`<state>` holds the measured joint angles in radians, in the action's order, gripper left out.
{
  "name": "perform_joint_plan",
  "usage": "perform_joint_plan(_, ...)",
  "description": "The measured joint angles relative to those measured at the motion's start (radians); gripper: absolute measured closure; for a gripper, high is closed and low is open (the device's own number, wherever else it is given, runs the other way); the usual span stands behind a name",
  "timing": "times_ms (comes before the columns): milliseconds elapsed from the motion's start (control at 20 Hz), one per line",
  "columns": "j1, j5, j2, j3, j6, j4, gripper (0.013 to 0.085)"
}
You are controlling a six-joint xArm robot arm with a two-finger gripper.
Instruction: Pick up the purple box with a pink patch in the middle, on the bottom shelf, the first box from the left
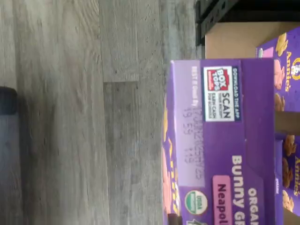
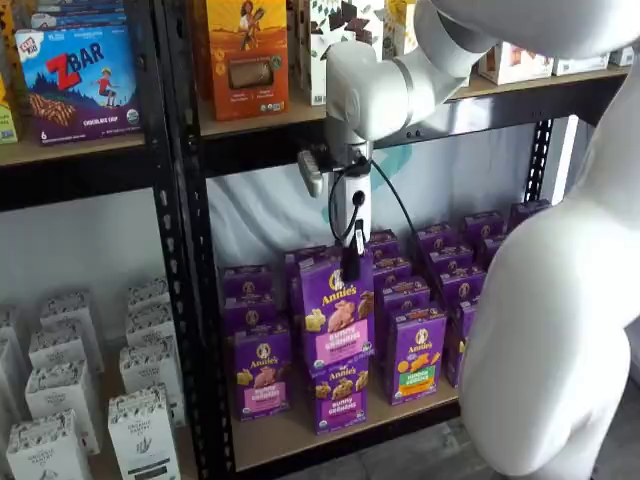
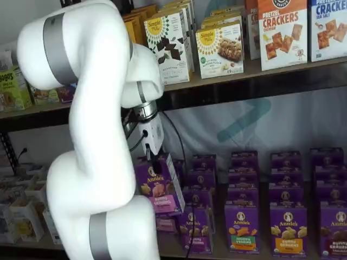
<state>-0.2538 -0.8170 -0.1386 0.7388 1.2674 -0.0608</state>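
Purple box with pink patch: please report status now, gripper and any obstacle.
Gripper shut on the purple box. Box lifted, tilted, clear of the bottom shelf. Other purple cartons close behind; nothing blocks the way out.

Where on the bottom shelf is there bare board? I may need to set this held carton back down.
Bare patch: a strip of the bottom shelf in front of the front-row purple Annie's cartons. Behind that, rows stand tightly packed. The gripper holds the purple box lifted above the rows.
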Motion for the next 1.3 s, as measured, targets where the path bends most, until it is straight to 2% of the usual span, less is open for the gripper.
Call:
perform_joint_plan(250, 0.001, 0.000, -0.002, 0.003, -0.001, -0.005, 0.0650)
perform_joint_plan(750, 0.024, -0.036, -0.029, 0.002, 0.035, 0.016, 0.0650)
perform_joint_plan(1050, 0.030, -0.120, -0.020, 0.025, 0.069, 0.062, 0.0650)
perform_joint_plan(1300, 0.018, -0.130, -0.016, 0.023, 0.067, 0.079, 0.0650)
